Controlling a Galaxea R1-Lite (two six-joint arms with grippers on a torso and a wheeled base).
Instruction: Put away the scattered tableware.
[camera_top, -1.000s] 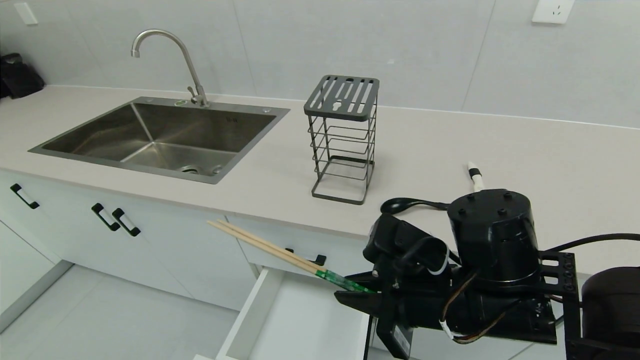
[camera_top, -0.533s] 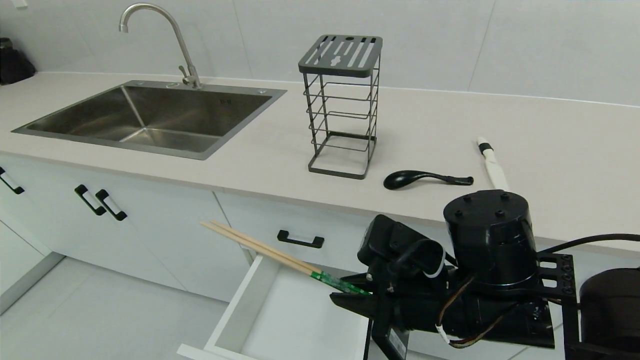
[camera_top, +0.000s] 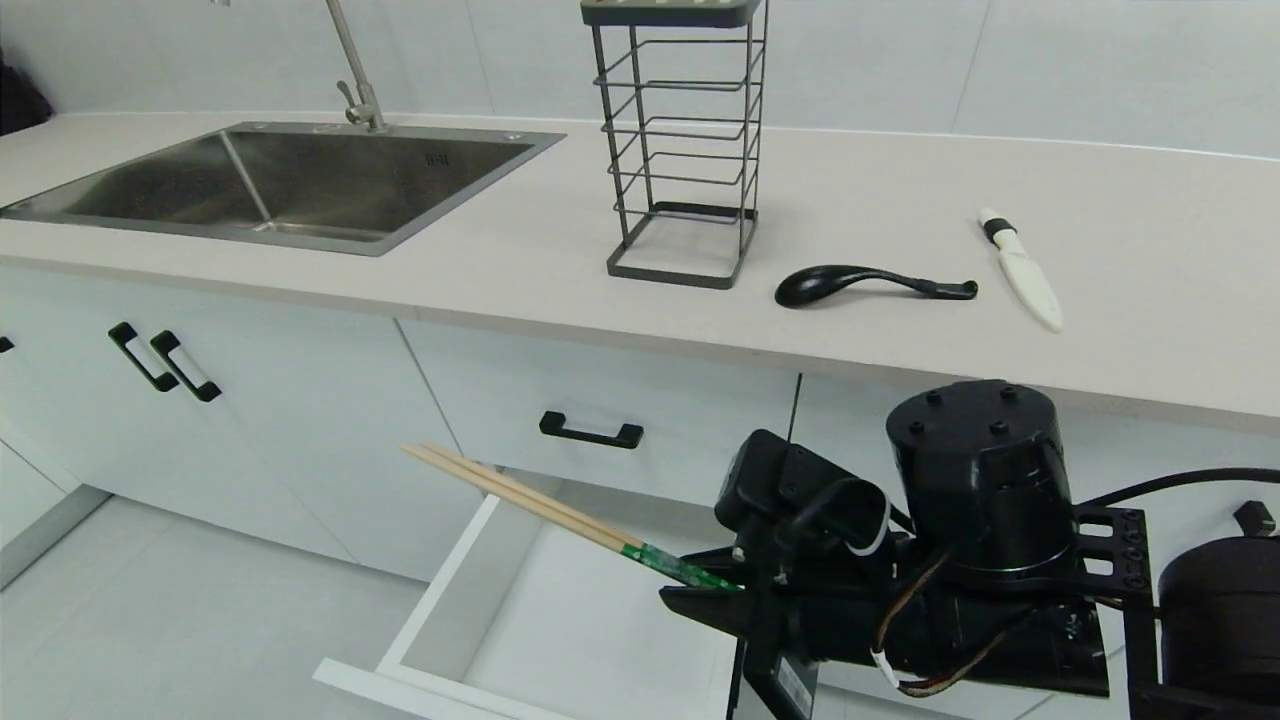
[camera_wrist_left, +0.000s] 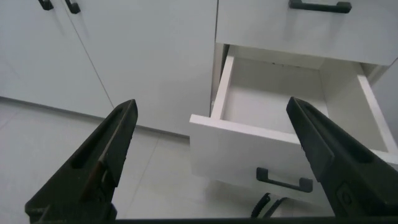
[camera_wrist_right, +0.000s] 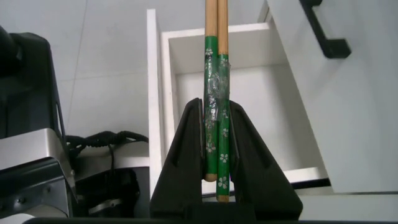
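- Bright, even light falls from above on the pale counter (camera_top: 900, 190), and the shadows on it are soft.
- The wire rack (camera_top: 680, 150) and the black spoon (camera_top: 830, 285) throw thin, faint shadows at their foot.
- The steel sink (camera_top: 300, 180) gives a mild grey reflection.
- The cabinet fronts (camera_top: 300, 430) under the counter edge look a little darker.
- The left pincer (camera_wrist_left: 211, 104) is almost a black silhouette against the white drawer (camera_wrist_left: 273, 106).
- The green wrap of the chopsticks (camera_wrist_right: 216, 93), held in the right pincer (camera_wrist_right: 216, 106), shows small shiny spots.

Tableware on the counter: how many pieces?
2: a black spoon right of the wire rack, a white knife right of that. More may lie beyond the frame.
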